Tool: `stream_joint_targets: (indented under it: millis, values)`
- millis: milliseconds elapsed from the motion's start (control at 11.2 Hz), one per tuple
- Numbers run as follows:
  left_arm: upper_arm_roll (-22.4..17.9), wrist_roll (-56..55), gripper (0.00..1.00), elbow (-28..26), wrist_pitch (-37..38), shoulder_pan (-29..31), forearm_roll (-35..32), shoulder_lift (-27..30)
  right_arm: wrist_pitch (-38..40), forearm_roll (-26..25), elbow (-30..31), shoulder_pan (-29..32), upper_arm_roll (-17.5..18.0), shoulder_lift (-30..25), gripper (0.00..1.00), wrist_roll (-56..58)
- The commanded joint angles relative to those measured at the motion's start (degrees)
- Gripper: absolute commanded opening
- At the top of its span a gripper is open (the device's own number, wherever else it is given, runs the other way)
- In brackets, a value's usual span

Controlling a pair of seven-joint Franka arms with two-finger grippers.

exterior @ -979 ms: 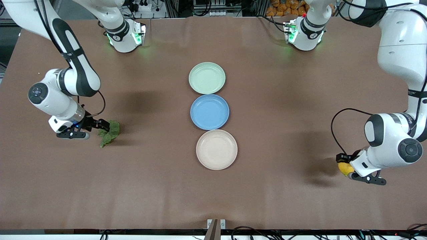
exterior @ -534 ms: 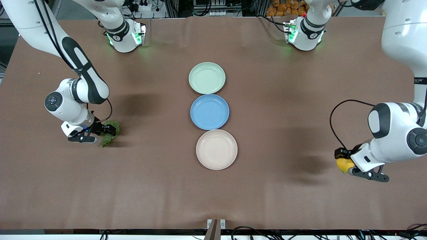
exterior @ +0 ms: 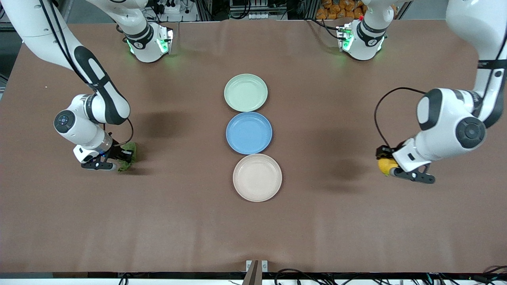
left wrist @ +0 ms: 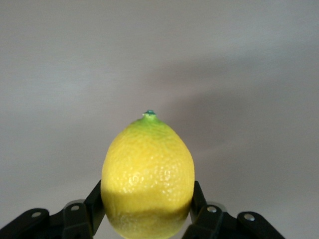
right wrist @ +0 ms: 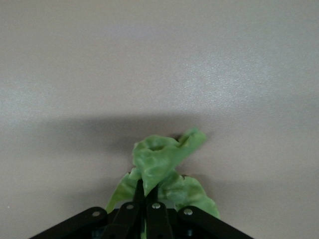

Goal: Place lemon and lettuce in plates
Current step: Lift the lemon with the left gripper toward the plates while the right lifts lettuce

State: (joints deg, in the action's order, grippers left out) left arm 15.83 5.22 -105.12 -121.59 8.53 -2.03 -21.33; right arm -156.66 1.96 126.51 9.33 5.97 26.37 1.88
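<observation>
1. One grasp is complete, the other is closing; carrying to the plates is in hand.
2. Beige plate (exterior: 257,177), nearest the front camera, is bare.
3. Left gripper (exterior: 390,166) clenches the lemon (exterior: 385,166) above the tabletop (exterior: 253,233), toward the left arm's end.
4. Right gripper (exterior: 119,157) pinches the lettuce (exterior: 127,159), still on the table.
5. Mint plate (exterior: 245,92), farthest, is bare; next, each arm needs an inward carry.

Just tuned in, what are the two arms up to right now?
Only the left arm has picked up its item. The left tool is shut on the lemon, in the air over the table at the left arm's end. The right tool is closing on the lettuce at the right arm's end. The mint plate, blue plate and beige plate are all empty.
</observation>
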Motion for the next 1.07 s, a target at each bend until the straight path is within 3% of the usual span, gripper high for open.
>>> stream_joint_targets:
  millis: [0,445,979]
  values:
    - [6.40,-13.70,0.00,-3.96,-3.39,-2.45,0.46,1.56,0.74,-0.38,-0.03,0.07,0.18,-0.44,0.00,-1.18]
    - [6.76,-30.94,0.00,1.56,-3.39,-10.63,-0.52,-2.83,10.56,-0.38,-1.17,0.16,0.18,-6.68,0.00,-1.79]
    - [6.67,-35.09,0.00,8.07,-3.48,-15.55,-0.52,-8.98,16.81,0.15,-2.05,0.16,0.18,-10.55,0.00,-2.23]
